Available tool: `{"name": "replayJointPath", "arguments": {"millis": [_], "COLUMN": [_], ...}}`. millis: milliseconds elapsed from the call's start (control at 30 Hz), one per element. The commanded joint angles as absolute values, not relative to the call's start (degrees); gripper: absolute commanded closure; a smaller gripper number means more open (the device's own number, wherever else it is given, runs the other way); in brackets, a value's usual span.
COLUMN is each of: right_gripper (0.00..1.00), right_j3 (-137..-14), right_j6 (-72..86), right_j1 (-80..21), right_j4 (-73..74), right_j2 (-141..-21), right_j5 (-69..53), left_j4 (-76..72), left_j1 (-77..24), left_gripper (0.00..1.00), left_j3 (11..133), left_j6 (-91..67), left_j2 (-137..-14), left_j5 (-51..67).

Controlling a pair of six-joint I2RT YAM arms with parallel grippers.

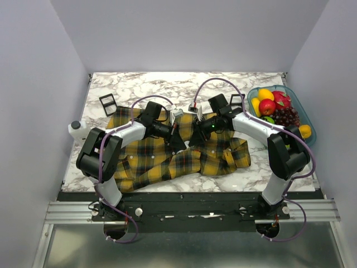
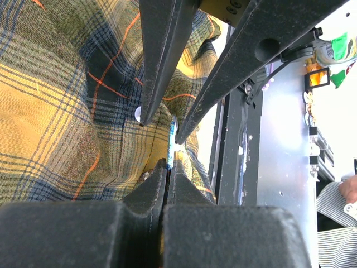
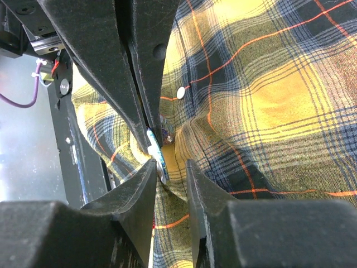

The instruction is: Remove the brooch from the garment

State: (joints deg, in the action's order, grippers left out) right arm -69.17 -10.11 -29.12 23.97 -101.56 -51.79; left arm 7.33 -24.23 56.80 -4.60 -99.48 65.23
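Observation:
The yellow and navy plaid garment (image 1: 150, 159) lies spread on the marble table. Both grippers meet over its middle. My left gripper (image 1: 177, 135) is shut on the brooch, which shows edge-on as a thin teal and white disc in the left wrist view (image 2: 172, 133) and the right wrist view (image 3: 157, 152). In the left wrist view its jaws (image 2: 168, 163) are closed together on the disc's rim. My right gripper (image 1: 193, 135) (image 3: 170, 164) is open around a raised fold of garment (image 3: 268, 100), with the brooch against its left finger. The brooch is hidden in the top view.
A teal bowl (image 1: 305, 120) of fruit stands at the right. Black square frames lie at the back left (image 1: 107, 103) and back right (image 1: 236, 101). A white bottle (image 1: 76, 129) sits at the left edge. A white shirt button (image 3: 181, 92) lies near the fold.

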Motion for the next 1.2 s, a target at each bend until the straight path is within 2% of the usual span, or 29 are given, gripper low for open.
{"name": "replayJointPath", "arguments": {"millis": [0, 333, 600, 933, 1167], "right_gripper": [0.65, 0.62, 0.62, 0.70, 0.72], "right_j3": [-69.3, -69.5, -69.9, -71.2, -72.5], "right_j6": [-10.1, -12.8, -12.7, -10.1, -7.9], "right_j1": [-28.9, -28.9, -28.9, -28.9, -28.9], "right_j4": [25.1, 27.1, 27.2, 25.9, 25.2], "right_j2": [-102.3, -102.2, -103.0, -104.8, -105.7], "right_j5": [-49.9, -54.7, -54.1, -52.4, -51.7], "left_j4": [5.4, 5.6, 6.9, 7.3, 11.3], "left_j1": [-24.3, -24.2, -24.2, -24.2, -24.2], "left_gripper": [1.00, 1.00, 1.00, 1.00, 1.00], "left_j3": [58.4, 58.4, 59.6, 59.7, 60.6], "left_j6": [-5.9, -5.6, -5.2, -4.7, -1.0], "left_j2": [-100.2, -101.1, -101.9, -101.8, -101.9], "left_j5": [67.9, 67.9, 68.3, 68.5, 68.1]}}
